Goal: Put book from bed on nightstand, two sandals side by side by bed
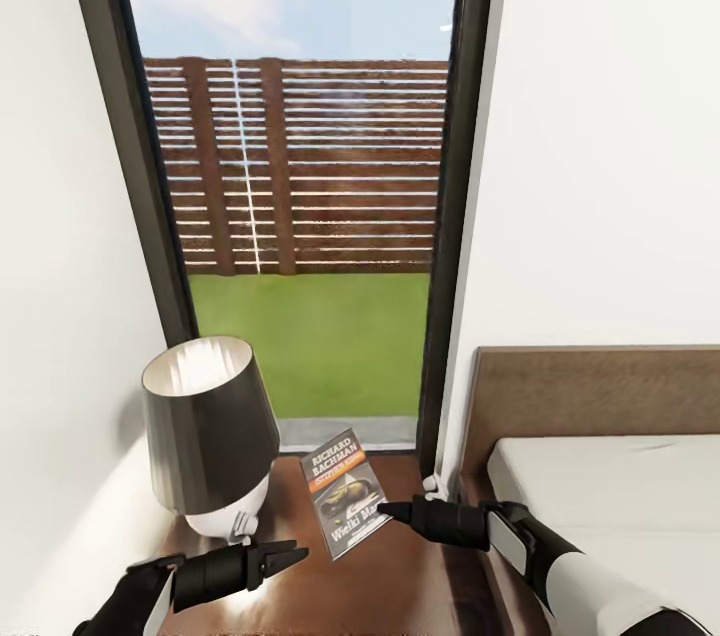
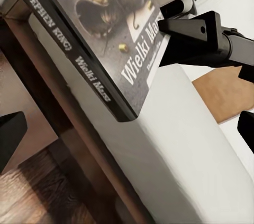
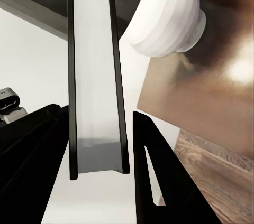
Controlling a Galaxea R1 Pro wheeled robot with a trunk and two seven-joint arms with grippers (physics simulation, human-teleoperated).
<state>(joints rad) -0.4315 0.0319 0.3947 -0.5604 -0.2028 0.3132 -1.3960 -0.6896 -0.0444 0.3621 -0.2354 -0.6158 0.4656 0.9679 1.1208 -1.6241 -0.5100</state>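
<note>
Right tool [image 1: 385, 513]: seen in the head view clamped on the lower right edge of the book [image 1: 345, 493]. In the right wrist view the book's page edge [image 3: 95, 76] was seen between the two dark fingers [image 3: 159, 182]. The paperback was held tilted, cover up, above the glossy top of the nightstand [image 1: 400, 586]; contact with that top could not be told.

Book: dark cover, white "Richard Bachman" lettering, orange band, dark picture. In the left wrist view its cover [image 2: 100, 28] and spine were shown close, gripped at one corner by the right tool [image 2: 174, 20].

Left tool [image 1: 295, 552]: fingers held wide open, nothing between them, low over the nightstand's front left part, near the lamp base.

Table lamp [image 1: 210, 426]: dark shade, white ribbed base, stood on the nightstand's left side, just beside the book. Its base [image 3: 166, 15] carried a red button.

Bed [image 1: 600, 396]: brown headboard and pale mattress, directly right of the nightstand.

Window [image 1: 300, 166]: tall, dark-framed, behind the nightstand; grass and slatted fence shown through it.
</note>
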